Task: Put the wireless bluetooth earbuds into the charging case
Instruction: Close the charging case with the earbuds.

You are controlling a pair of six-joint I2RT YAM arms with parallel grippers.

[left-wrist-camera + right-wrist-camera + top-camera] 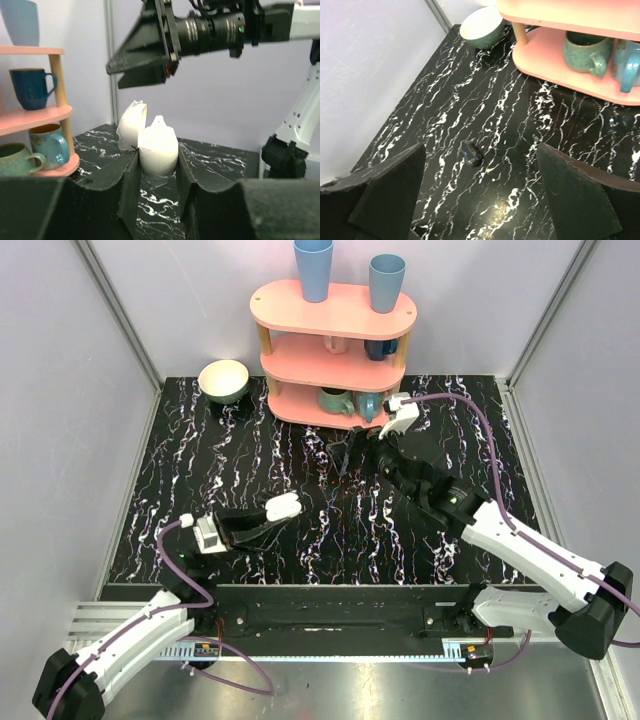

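I see a white charging case (157, 145), a black tabletop (250, 450) veined white, a pink shelf (335, 310), light-blue cups (313, 270) and a teal mug (337, 400).

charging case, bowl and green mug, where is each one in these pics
charging case (158, 147), left wrist view, on the nearer white rounded half
bowl (487, 37), right wrist view, on its green outer wall
green mug (582, 50), right wrist view, on the side of its body

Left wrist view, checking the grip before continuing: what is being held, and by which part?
The left gripper holds the charging case by the sides of its lower body, lid open above. The right gripper is open and empty.
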